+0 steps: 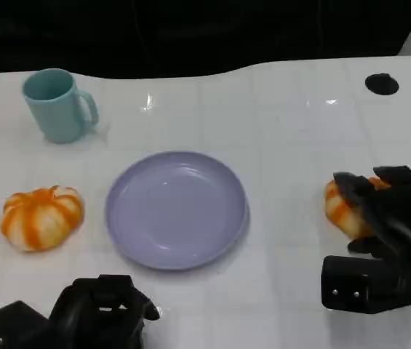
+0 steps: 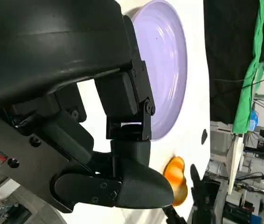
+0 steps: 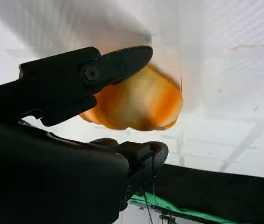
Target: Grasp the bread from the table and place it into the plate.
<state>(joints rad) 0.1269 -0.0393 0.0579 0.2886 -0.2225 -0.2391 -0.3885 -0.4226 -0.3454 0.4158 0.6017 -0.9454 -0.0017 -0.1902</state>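
Now right hand [image 1: 387,211] open around bread [image 1: 340,207], plate [image 1: 177,209] well apart

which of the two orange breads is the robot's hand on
The bread right of the plate, with the right hand open around it; the other bread lies untouched left of the plate.

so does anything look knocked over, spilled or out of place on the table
Nothing stands out. The mug stands upright, the plate lies flat and bare, and one bread roll sits whole to its left. The right hand has its fingers around the other roll; the left hand holds nothing.
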